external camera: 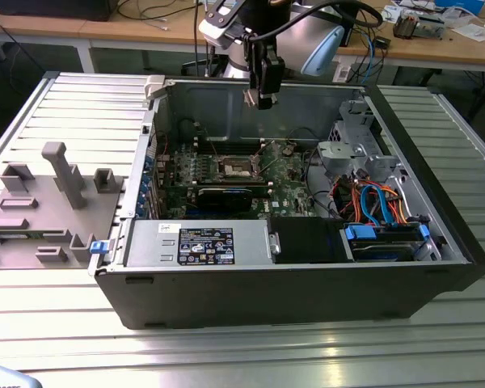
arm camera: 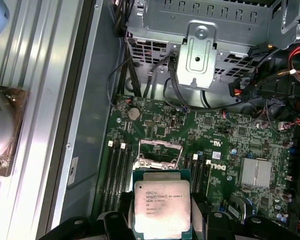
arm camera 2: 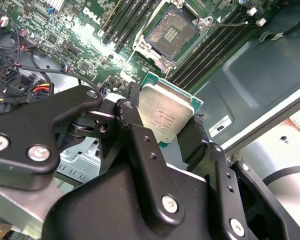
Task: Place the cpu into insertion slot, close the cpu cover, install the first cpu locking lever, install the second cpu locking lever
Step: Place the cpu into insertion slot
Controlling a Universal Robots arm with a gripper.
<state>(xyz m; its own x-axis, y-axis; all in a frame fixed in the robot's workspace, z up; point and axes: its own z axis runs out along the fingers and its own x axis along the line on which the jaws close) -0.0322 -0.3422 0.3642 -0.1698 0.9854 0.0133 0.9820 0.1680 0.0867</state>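
A robot arm's black hand (external camera: 263, 99) hangs over an open desktop computer case (external camera: 226, 105) that lies on a ribbed metal table (external camera: 65, 105), well above the green motherboard (external camera: 287, 174) on the case floor. The hand is clenched on the cpu (arm camera: 161, 207), with its two fingers (arm camera 2: 192, 137) pressing opposite edges of the chip, and the silver-grey top faces the camera in both wrist views. The insertion slot (arm camera: 159, 150), a dark square in a silver frame, lies uncovered on the motherboard beside the long memory slots (arm camera: 119, 170), well apart from the held cpu.
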